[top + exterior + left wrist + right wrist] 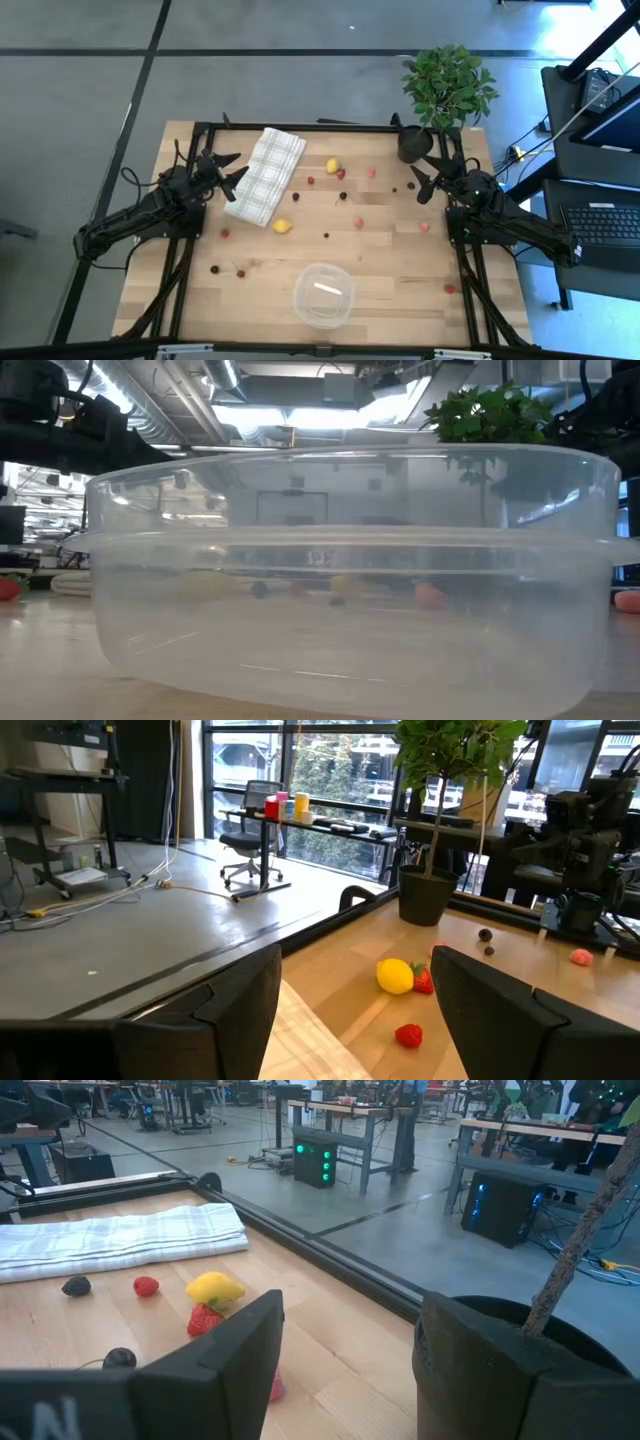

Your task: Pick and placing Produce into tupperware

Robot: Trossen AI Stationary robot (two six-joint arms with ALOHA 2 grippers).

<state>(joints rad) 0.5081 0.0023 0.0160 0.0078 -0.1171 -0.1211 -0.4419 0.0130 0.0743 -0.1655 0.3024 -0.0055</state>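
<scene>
The left claw [237, 172] hangs with its fingers spread wide and empty over the folded checked cloth [265, 174] at the worktop's [390, 270] far left; the right claw [424, 176] is also parted and empty, just beside the black plant pot [411, 143] at the far right. The produce [332, 166] lies scattered across the worktop between them, none of it in the clear tupperware [323, 294], which sits at the near edge
</scene>
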